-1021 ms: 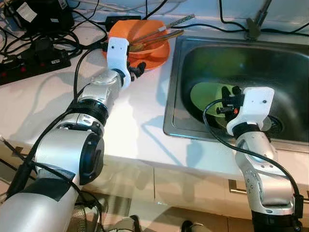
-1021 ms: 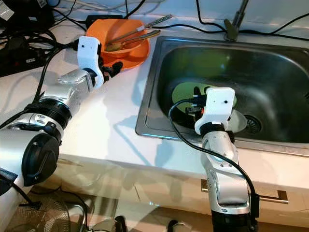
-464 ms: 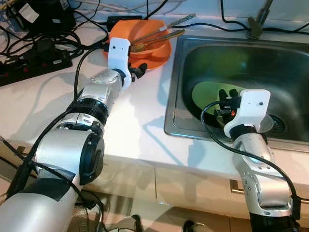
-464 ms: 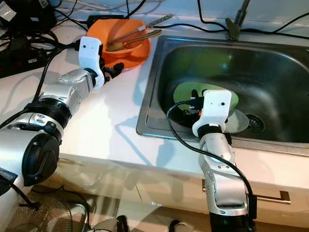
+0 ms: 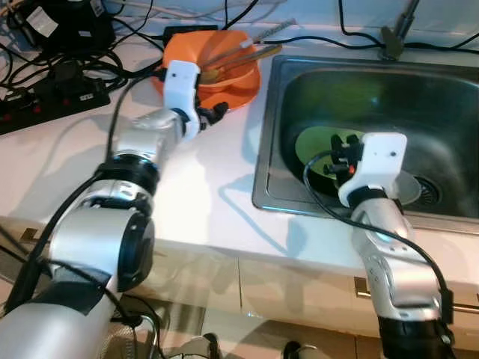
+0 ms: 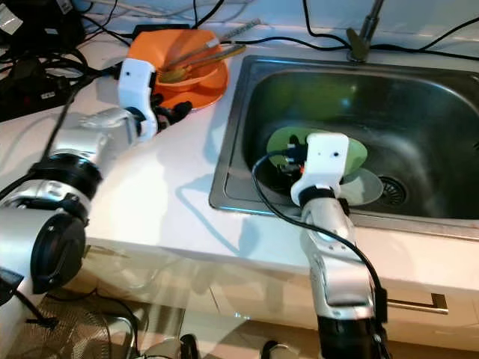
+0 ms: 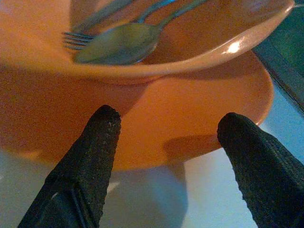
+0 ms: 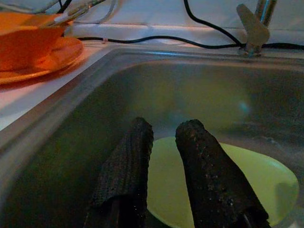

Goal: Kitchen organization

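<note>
The left hand (image 7: pixel 166 142) is spread wide, its two black fingers (image 7: pixel 90 161) well apart and gripping nothing, with their tips just at the near rim of an orange plate (image 7: pixel 190 123). An orange bowl (image 7: pixel 142 47) sits on that plate, and a spoon (image 7: pixel 118 45) and a fork (image 7: pixel 76 38) lie inside the bowl, their handles sticking out over its far rim toward the wall. Seen from the head, the left arm reaches forward across the white bench (image 5: pixel 202 172), and the plate and bowl stand near the back of the bench, just beside the left edge of a steel sink (image 5: pixel 262 149). The right hand (image 8: pixel 164 137) is down inside the sink, its fingers (image 8: pixel 126 156) nearly together with only a narrow gap between them and nothing held. Their tips are over the far part of a light green plate (image 8: pixel 256 180) that lies on the sink floor; whether they touch it cannot be told. From the head views the green plate (image 6: pixel 281 138) rests in the left half of the basin, partly hidden by the white wrist housing, and the round drain (image 6: pixel 393 191) is just to its right. A tap (image 6: pixel 359 34) stands at the back rim of the sink. Black cables (image 5: pixel 67 60) and a power strip (image 5: pixel 45 101) crowd the far left of the bench.
</note>
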